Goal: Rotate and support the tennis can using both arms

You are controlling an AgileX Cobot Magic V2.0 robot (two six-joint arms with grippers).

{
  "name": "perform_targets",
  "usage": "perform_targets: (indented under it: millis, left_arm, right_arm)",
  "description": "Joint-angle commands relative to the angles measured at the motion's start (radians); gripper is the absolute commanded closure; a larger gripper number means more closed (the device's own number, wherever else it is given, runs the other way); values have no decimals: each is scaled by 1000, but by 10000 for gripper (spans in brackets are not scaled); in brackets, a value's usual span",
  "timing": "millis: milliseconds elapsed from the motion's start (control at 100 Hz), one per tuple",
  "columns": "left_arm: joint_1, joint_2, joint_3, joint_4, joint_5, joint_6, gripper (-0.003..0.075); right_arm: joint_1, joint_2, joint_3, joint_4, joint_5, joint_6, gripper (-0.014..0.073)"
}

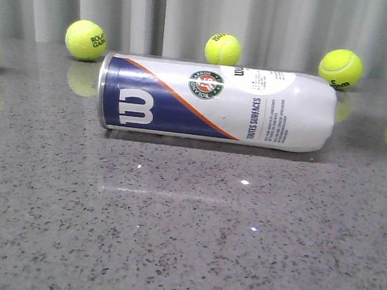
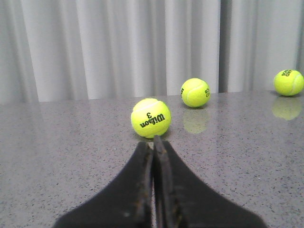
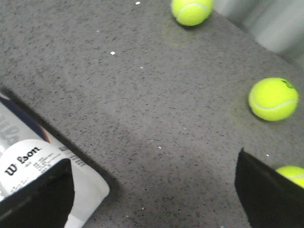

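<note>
Front view: no arms in sight; tennis can (image 1: 215, 103) lying on its side on grey speckled table (image 1: 170, 239), silver rim leftward, tennis balls behind.

Left wrist: left gripper (image 2: 153, 142) closed, empty, facing a Wilson ball (image 2: 151, 118).

Right wrist: right gripper (image 3: 154, 190) spread wide, empty, beside can's end.

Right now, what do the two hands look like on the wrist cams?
Left hand: two matte black wedge-shaped fingers tapering to narrow tips, with scuffed inner edges. Right hand: only two black, blunt, angular fingers show at the frame corners. No cables, markings or screws can be made out in either view.
</note>
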Motion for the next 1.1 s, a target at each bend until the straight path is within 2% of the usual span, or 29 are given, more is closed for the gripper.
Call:
perform_targets:
  millis: [0,280,600,740,890,980,1030,1090]
  left_arm:
    - [1,-40,48,0,-75,-8,741]
    - [1,-40,48,0,-75,-8,741]
    - [1,-40,48,0,-75,-8,741]
    - [1,-40,48,0,-75,-8,741]
    - [1,-40,48,0,-75,-8,741]
    - [1,-40,48,0,-75,-8,741]
    - [1,-40,48,0,-75,-8,741]
    - [1,-40,48,0,-75,-8,741]
  right_arm:
    - [-51,-104,58,-5,-123,33,-52]
    - [-174,-391,427,-5,-380,102,-52]
    - [-192,-747,853,-4,-636,163,-52]
    - [-192,-890,984,-3,-720,200,-52]
    - [-192,-976,1045,7,-800,212,-48]
    - [-192,-982,1050,7,-807,212,15]
    - [-192,-982,1050,7,-807,212,90]
    - [-192,-982,1050,7,-806,212,221]
